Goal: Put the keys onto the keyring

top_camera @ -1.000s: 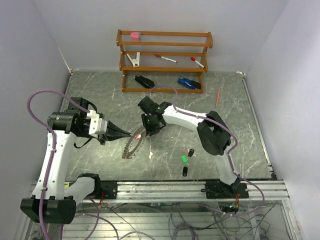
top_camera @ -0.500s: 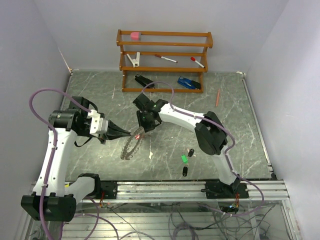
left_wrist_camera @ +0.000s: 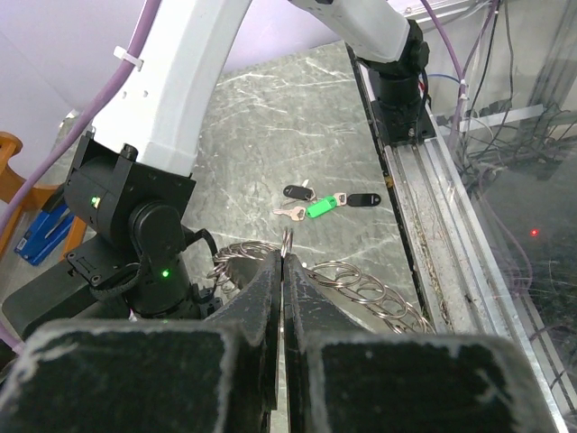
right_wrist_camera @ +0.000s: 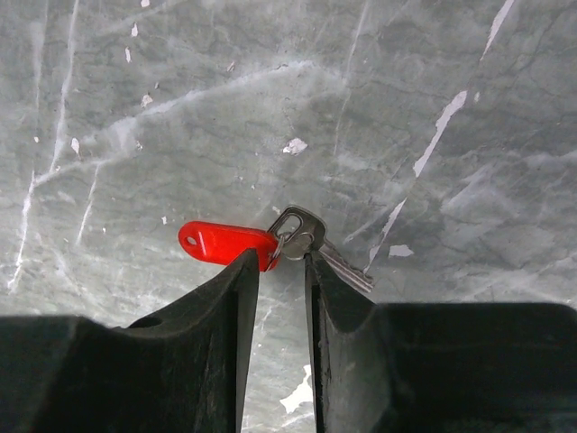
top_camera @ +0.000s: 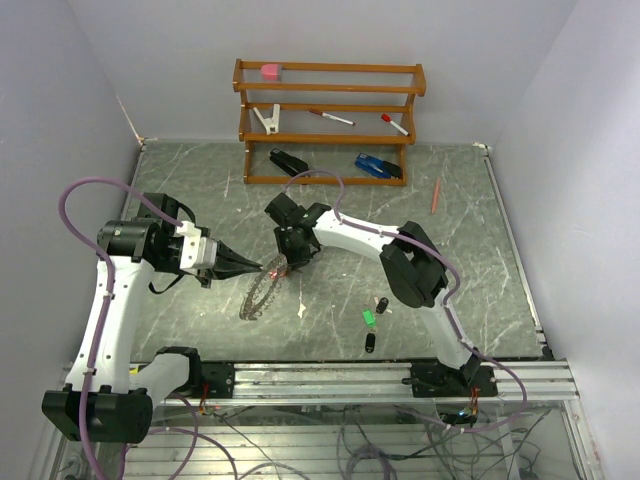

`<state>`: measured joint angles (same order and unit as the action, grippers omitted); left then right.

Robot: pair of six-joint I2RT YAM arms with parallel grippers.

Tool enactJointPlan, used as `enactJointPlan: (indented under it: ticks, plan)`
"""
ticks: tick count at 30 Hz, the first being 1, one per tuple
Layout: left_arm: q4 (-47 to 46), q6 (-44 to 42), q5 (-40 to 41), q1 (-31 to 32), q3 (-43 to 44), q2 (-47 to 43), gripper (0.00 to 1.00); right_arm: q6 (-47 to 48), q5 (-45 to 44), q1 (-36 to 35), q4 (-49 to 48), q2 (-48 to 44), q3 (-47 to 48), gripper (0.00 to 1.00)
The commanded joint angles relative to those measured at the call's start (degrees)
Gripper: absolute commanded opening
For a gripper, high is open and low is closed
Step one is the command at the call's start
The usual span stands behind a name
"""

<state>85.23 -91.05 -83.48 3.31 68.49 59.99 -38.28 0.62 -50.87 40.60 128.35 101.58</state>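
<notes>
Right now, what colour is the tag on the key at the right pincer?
Red; the key tag shows best in the right wrist view.

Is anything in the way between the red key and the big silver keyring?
Nothing visible. The red plastic-headed key, on the table between the right gripper's open fingers, lies well below the large jagged silvery keyring pinched by the left gripper. The green and black keys lie well aside.

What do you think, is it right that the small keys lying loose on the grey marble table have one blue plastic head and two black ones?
No: the left wrist view shows a green-headed key, not a blue one. The two black-headed keys lie beside it on the table.
</notes>
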Motion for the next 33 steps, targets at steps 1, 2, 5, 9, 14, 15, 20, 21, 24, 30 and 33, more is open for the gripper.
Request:
enactJointPlan:
  ticks: [1, 2, 5, 9, 14, 15, 20, 21, 24, 30, 33]
  plan:
    - [0.5, -1.8, -1.6, -0.5, 1.2, -0.3, 0.07, 0.2, -0.9, -0.3, 0.0, 1.6, 1.5, 0.27]
    - [0.5, -1.9, -1.7, -0.4, 1.2, -0.1, 0.07, 0.3, -0.9, -0.3, 0.0, 1.7, 1.7, 0.26]
    - [0.5, -1.9, -1.8, -0.5, 1.4, 0.2, 0.07, 0.8, -1.6, -0.4, -0.4, 1.2, 1.4, 0.22]
    - [0.5, -2.2, -2.0, -0.5, 1.0, 0.4, 0.07, 2.1, -2.4, -0.3, -1.0, 0.5, 0.2, 0.16]
    - [0.5, -2.1, -2.0, -0.6, 1.4, 1.0, 0.07, 2.5, -2.3, -0.4, -1.4, 0.3, 0.0, 0.0]
    - [0.5, -2.1, -2.0, -0.6, 1.5, 1.1, 0.07, 2.6, -2.6, -0.4, -1.3, 0.2, -0.1, 0.0]
    - [0.4, -2.5, -2.1, -0.8, 1.0, 1.3, 0.07, 3.8, -3.3, -0.3, -2.2, -1.6, -2.0, 0.0]
    - [0.4, -2.7, -2.0, -0.9, 0.9, 1.4, 0.07, 4.2, -3.2, -0.4, -2.2, -2.4, -2.3, 0.0]
    - [0.5, -4.7, -0.6, -1.0, 0.9, 1.7, 0.07, 5.3, -3.3, 0.3, -2.4, -7.4, -5.1, 0.0]
    - [0.5, -8.4, 1.9, -1.1, 2.3, 2.6, 0.07, 13.5, 3.2, 3.8, -0.3, -23.8, -11.2, 0.0]
    - [0.4, -10.6, 1.4, -1.1, 2.5, 3.1, 0.07, 17.6, 8.3, 5.0, 3.2, -31.0, -12.1, 0.0]
